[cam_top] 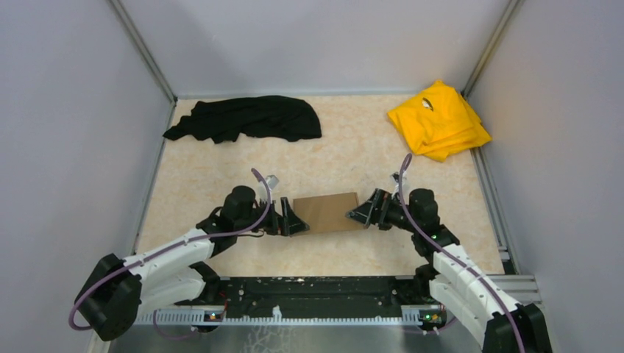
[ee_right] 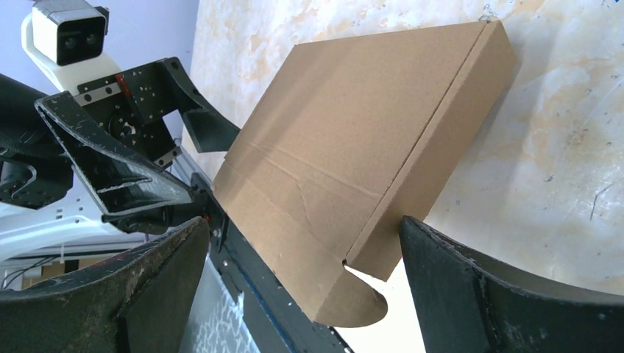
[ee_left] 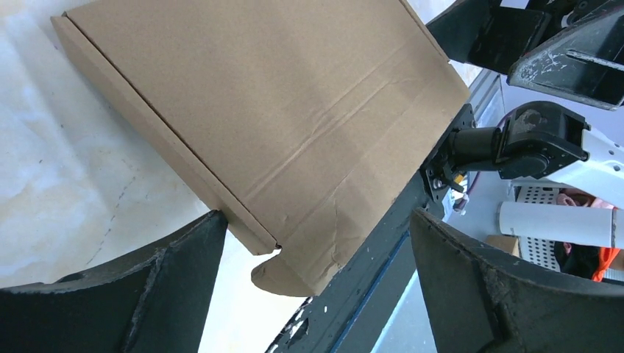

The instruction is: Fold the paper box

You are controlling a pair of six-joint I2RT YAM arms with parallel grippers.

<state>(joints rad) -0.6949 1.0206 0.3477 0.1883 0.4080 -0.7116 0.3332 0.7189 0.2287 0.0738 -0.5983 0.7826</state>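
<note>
Top external: left tool (cam_top: 293, 220), right tool (cam_top: 360, 212) (agape) beside paper box (cam_top: 327, 211)

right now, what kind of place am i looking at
Probably a robot lab test cell: plain grey walls fence in a tabletop, a left arm and right arm are bolted at its near edge, and a paper box lies between them.

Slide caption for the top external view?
Left gripper and right gripper, both open, flank the paper box; black cloth and yellow cloth lie behind.

Paper box (ee_left: 294, 110) cropped by top edge in left wrist view; ends partly masked overhead by left gripper (cam_top: 296, 219), right gripper (cam_top: 358, 212).
</note>
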